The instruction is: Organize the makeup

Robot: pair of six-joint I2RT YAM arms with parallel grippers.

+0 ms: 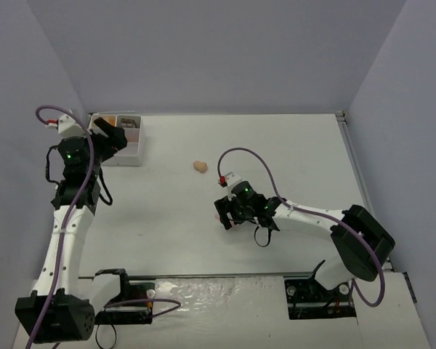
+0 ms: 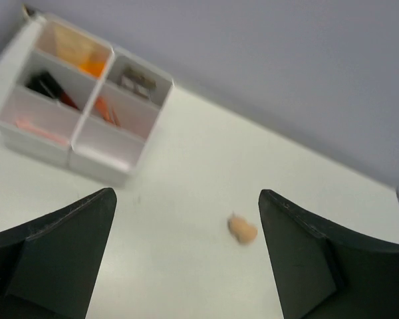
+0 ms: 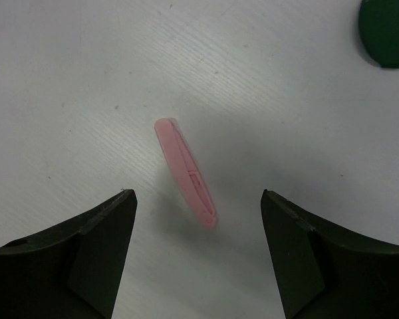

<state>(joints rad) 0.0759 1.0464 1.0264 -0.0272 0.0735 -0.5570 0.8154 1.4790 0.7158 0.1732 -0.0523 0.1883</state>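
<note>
- Evidently, the step in hand was the pickup of the pink stick (image 3: 186, 174), which lay flat on the bare tabletop (image 1: 291, 153), about midway between the left and right edges and somewhat toward the near edge.
- The right end effector (image 3: 198, 196) was poised over the stick with its fingers apart, one on either side of the stick's nearer end. Neither finger was touching it, and nothing was held.
- The dark-green compact (image 3: 388, 30) was seen well apart from the stick, at the corner of the right wrist view.
- The beige sponge (image 1: 198, 166) lay loose on the tabletop, farther toward the far edge than the right end effector.
- The white box (image 1: 120, 138) stood at the far left corner, with orange, dark and pink pieces already sorted into its compartments.
- The left end effector (image 2: 186, 199) was held wide open and empty by the box.
- By judgement, a straight descent was called for next, until the fingertips almost met the tabletop, since the stick is thin and low. A squeeze across its narrow width would then be needed, followed by a carry to the box.
- The sponge and the compact were judged still to be sorted.
</note>
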